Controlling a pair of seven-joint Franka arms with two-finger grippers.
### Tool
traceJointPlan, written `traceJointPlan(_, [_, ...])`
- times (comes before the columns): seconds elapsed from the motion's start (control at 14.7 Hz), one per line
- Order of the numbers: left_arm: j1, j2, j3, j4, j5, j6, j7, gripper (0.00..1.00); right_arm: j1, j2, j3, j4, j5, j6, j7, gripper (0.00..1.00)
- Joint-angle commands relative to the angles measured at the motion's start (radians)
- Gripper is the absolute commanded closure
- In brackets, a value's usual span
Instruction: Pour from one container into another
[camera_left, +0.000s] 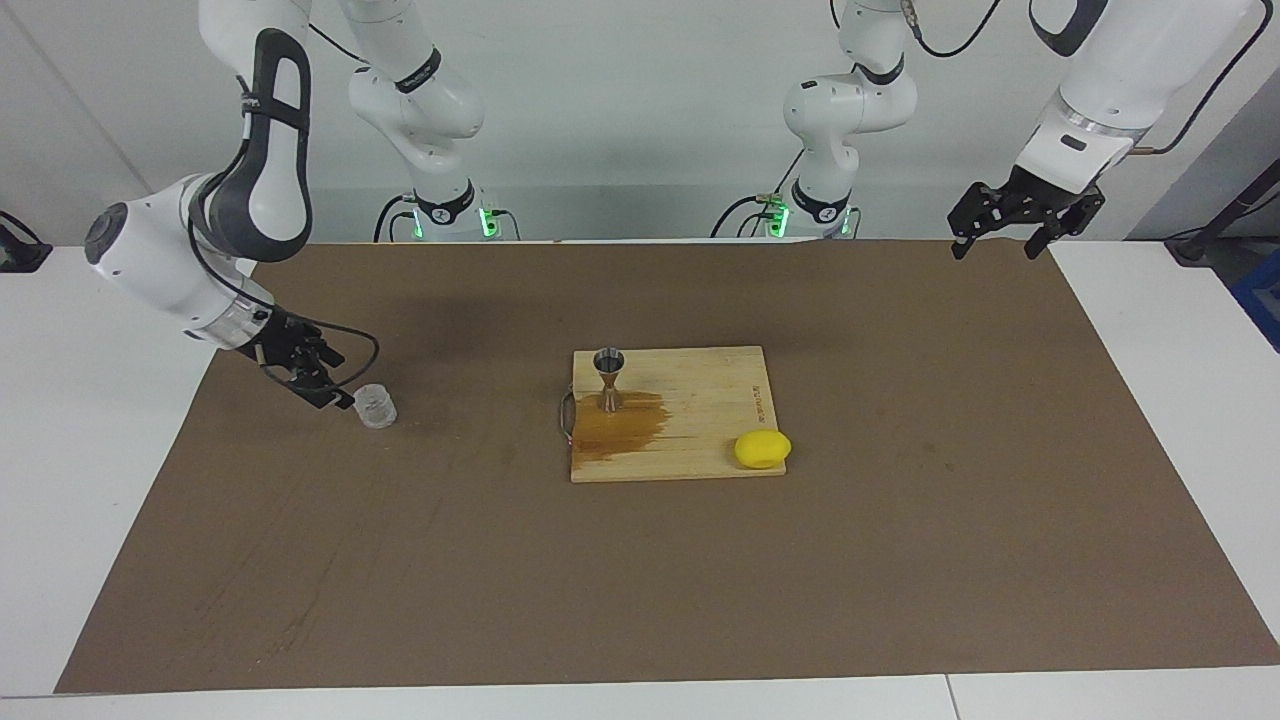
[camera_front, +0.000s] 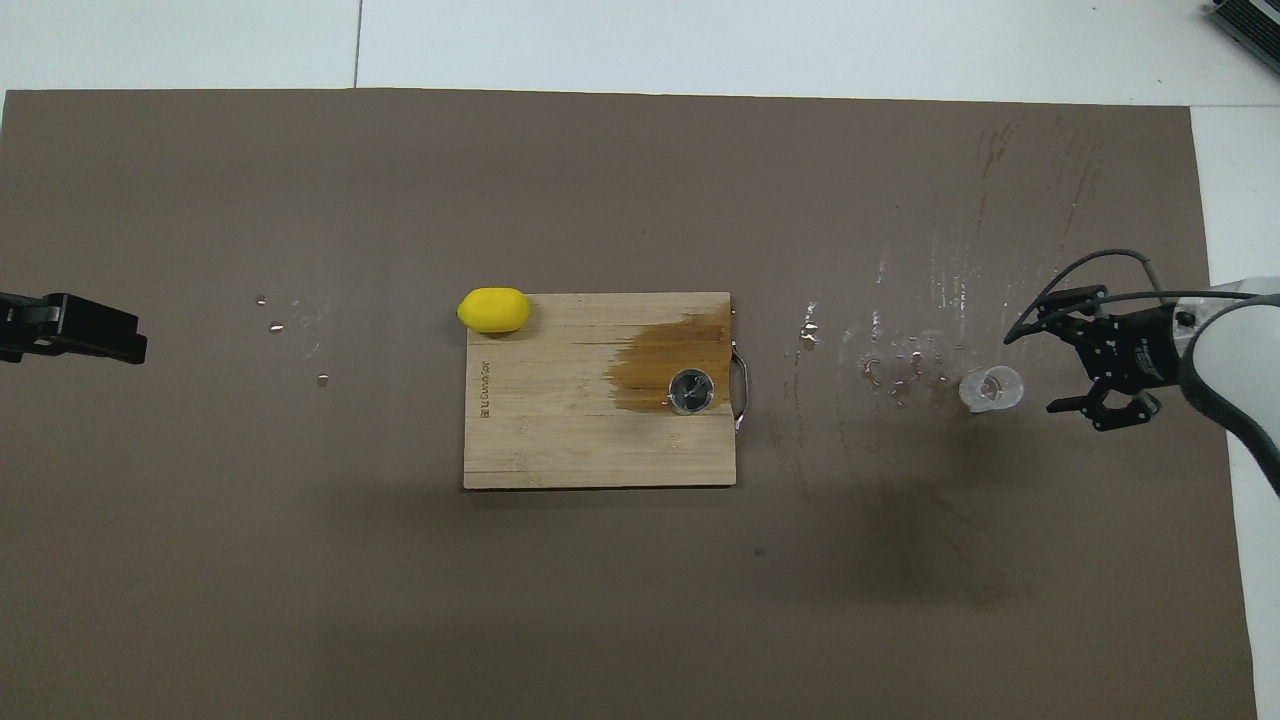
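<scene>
The clear ribbed cup (camera_left: 377, 407) (camera_front: 992, 389) stands upright on the brown mat toward the right arm's end. My right gripper (camera_left: 338, 382) (camera_front: 1045, 368) hovers just beside it, open and empty, not touching it. The silver hourglass jigger (camera_left: 609, 378) (camera_front: 691, 391) stands upright on the wooden cutting board (camera_left: 700, 400) (camera_front: 560, 440), at the board's handle end. A dark wet patch spreads on the board around the jigger. My left gripper (camera_left: 1000, 238) (camera_front: 100, 330) waits open in the air over the mat's edge at the left arm's end.
A yellow lemon (camera_left: 762, 449) (camera_front: 493, 309) lies at the board's corner farthest from the robots, toward the left arm's end. Water drops (camera_front: 900, 370) dot the mat between board and cup. Wide bare mat surrounds the board.
</scene>
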Motion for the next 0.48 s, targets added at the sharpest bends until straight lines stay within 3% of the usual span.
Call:
traceJointPlan(0.0, [0.005, -0.026, 0.000, -0.030, -0.004, 0.006, 0.008, 0.00, 0.087, -0.047, 0.002, 0.028, -0.049, -0.032, -0.022, 0.00])
traceJointPlan(0.2, [0.005, -0.026, 0.000, -0.030, -0.004, 0.006, 0.008, 0.00, 0.211, -0.113, 0.003, 0.031, -0.228, -0.036, -0.030, 0.00])
traceJointPlan(0.41, [0.005, -0.026, 0.000, -0.030, -0.004, 0.006, 0.008, 0.00, 0.248, -0.136, 0.003, 0.102, -0.364, -0.091, -0.135, 0.00])
